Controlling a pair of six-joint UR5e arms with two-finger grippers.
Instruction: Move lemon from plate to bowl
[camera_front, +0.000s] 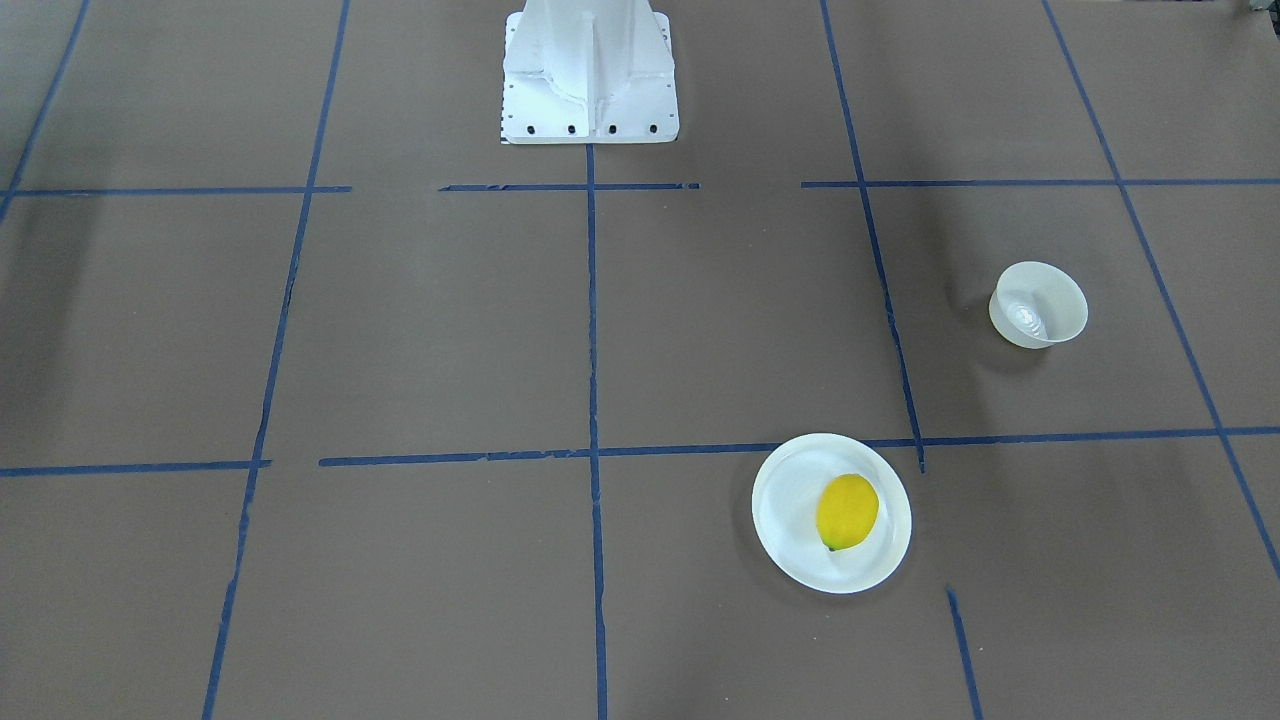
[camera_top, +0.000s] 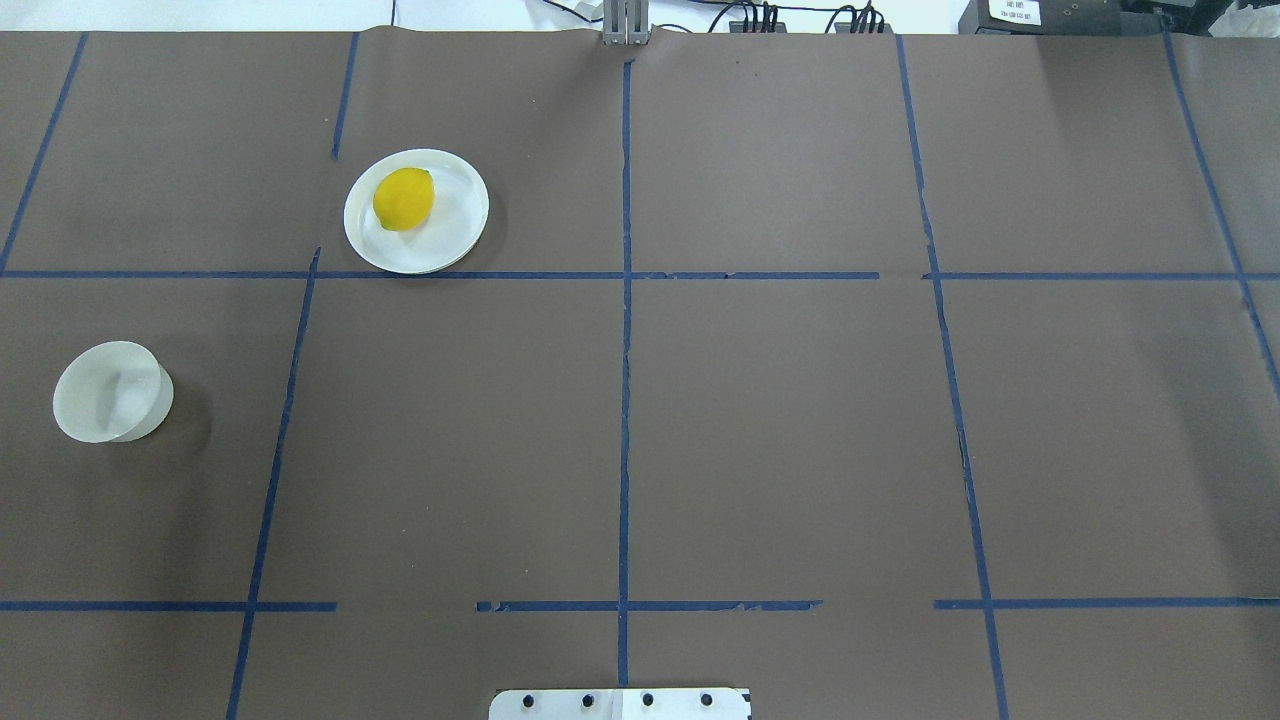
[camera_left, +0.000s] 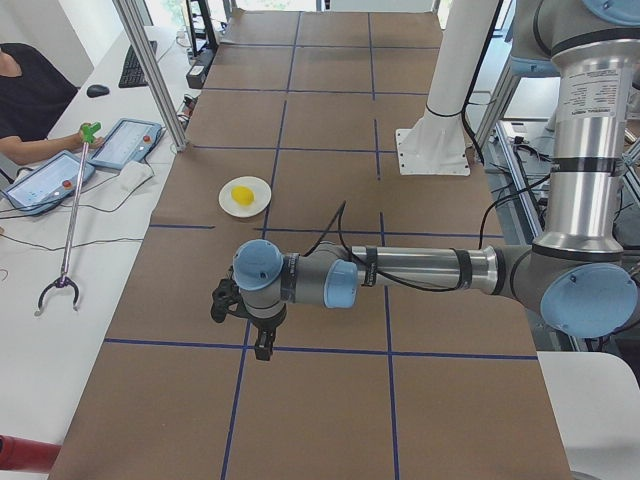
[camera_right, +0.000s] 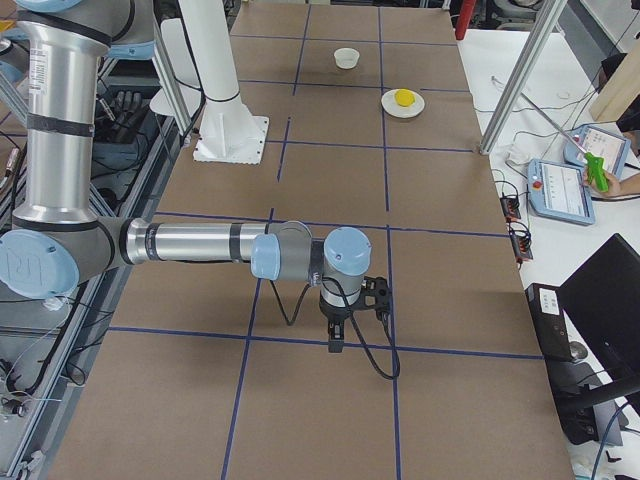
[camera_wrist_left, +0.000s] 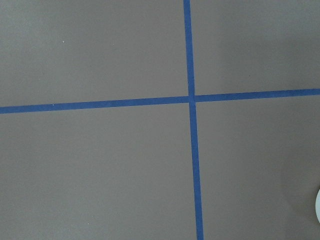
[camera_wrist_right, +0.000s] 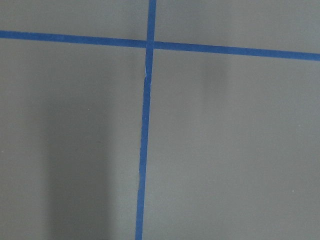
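The lemon (camera_top: 403, 199) lay on the plate (camera_top: 458, 232), slightly toward 10 o'clock of its centre in the overhead view. The bowl (camera_top: 110, 392) stood mouth up, well apart, at 8 o'clock from the plate. The left gripper (camera_left: 262, 345) and right gripper (camera_right: 337, 340) pointed down over the table (camera_top: 780, 430). I could not tell whether their fingers were apart or together.

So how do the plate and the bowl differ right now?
The plate is wide and flat; the bowl is narrower and deep. The plate holds the lemon; the bowl is empty. The plate lies farther from the robot's base than the bowl. Both are round and whitish.
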